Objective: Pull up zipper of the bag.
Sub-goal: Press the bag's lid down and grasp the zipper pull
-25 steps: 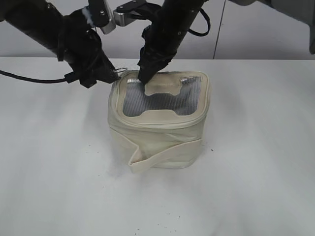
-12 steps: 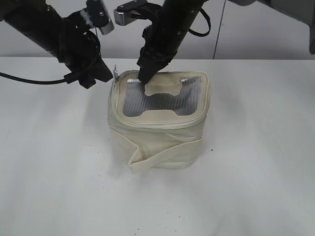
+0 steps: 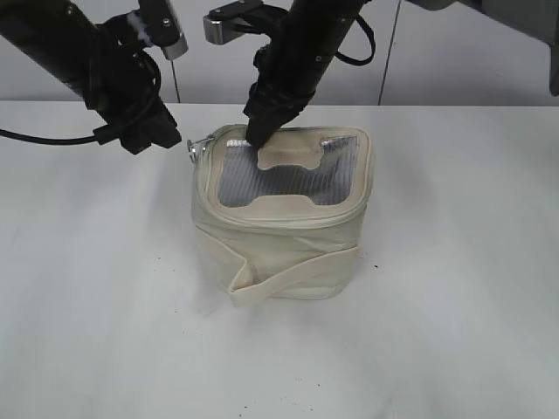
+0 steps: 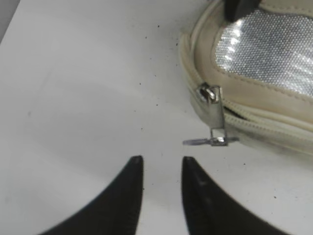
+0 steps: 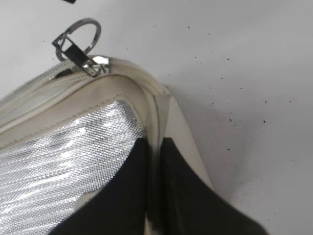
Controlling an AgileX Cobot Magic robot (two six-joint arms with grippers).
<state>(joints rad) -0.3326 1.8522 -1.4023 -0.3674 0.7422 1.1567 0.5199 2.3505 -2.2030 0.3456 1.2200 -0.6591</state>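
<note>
The cream-white bag (image 3: 279,236) stands mid-table, with its grey ribbed top panel and H-shaped patch facing up. The cream zipper track (image 4: 254,120) runs round its top rim. Its silver ring pull (image 3: 199,144) sticks out at the back left corner, and also shows in the left wrist view (image 4: 215,115) and the right wrist view (image 5: 80,36). My left gripper (image 3: 164,138) is open and empty, its fingertips (image 4: 161,161) a short way from the pull and apart from it. My right gripper (image 3: 258,135) is shut on the bag's top rim (image 5: 155,147) near that corner.
The white table (image 3: 96,288) stretches all round the bag, with small dark specks on it. A black cable (image 3: 44,137) runs off the left arm along the table's back left. A grey wall stands behind the table.
My left gripper has let go of the ring pull and drawn back to the left. The pull now hangs free at the bag's corner. The right gripper has kept its hold.
</note>
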